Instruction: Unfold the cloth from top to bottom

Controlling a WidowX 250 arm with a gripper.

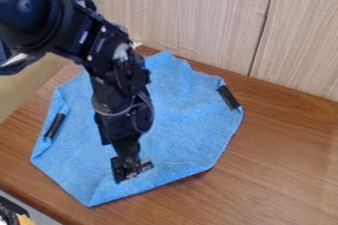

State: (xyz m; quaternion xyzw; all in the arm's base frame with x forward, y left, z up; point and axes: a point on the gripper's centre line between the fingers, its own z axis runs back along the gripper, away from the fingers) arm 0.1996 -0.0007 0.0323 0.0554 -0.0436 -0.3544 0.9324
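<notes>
Cloth (pixel 191 125) on the table (pixel 284 169), before the wall panels (pixel 198 17), under the pincer (pixel 133 170)

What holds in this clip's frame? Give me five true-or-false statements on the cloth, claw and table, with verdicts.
1. The cloth is blue. True.
2. The claw is over the lower part of the cloth in the picture. True.
3. The cloth is rolled into a tight ball. False: it is broadly spread out.
4. The table has a brown wood-grain top. True.
5. Both black strips are on the picture's right. False: the left strip is opposite the right strip.
</notes>
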